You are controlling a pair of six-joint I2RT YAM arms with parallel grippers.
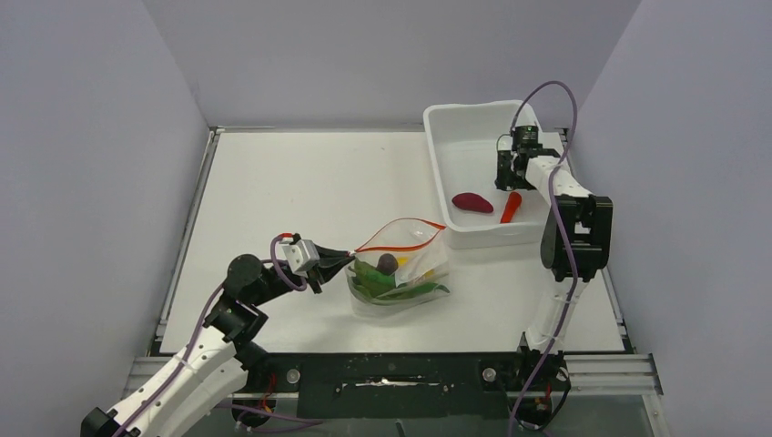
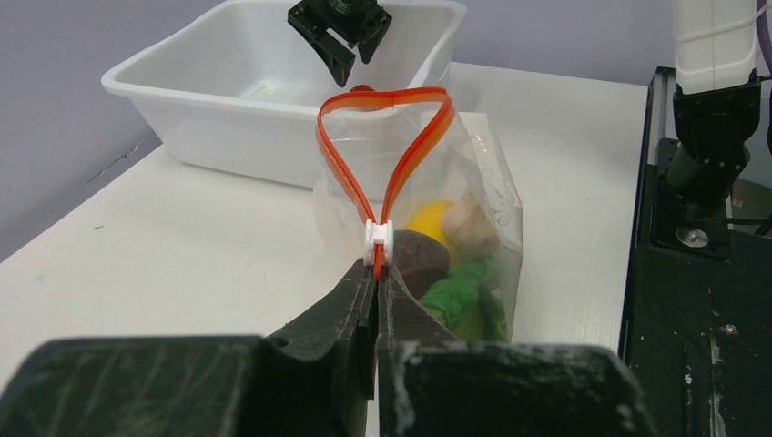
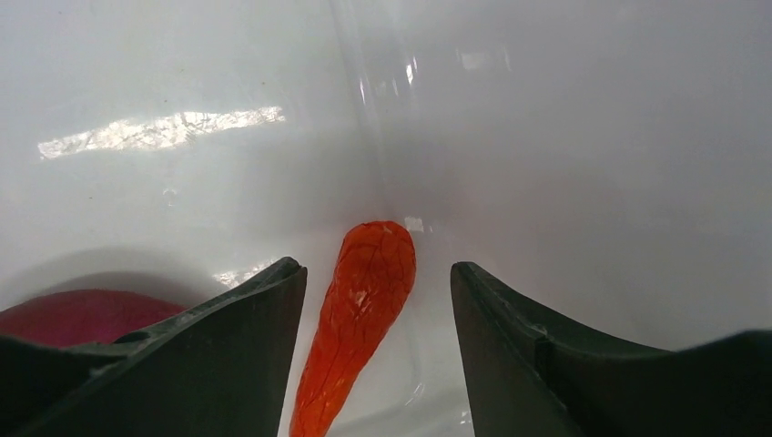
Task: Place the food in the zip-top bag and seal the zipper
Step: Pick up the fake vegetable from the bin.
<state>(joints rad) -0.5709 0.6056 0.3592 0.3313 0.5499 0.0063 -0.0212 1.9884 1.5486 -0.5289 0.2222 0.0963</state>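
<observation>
Right claw (image 3: pixel 375 273) is empty, jaws approx half open, hanging in the tub (image 1: pixel 455 123). Orange cone (image 3: pixel 364 309) lies below, framed btwn the jaws, long axis crosswise to the squeeze. Left claw (image 2: pixel 376 282) is pinched shut on the zipper (image 2: pixel 401 164), holding the bag (image 1: pixel 401 269) open-mouthed on the desk (image 1: pixel 300 182).

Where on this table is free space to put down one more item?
The widest bare patch of the table lies beyond the zip-top bag, left of the white tub. A smaller one lies right of the bag, before the tub. Crowded: the tub's near end, with maroon piece, orange-red cone and right gripper; and the left gripper at the bag.
</observation>
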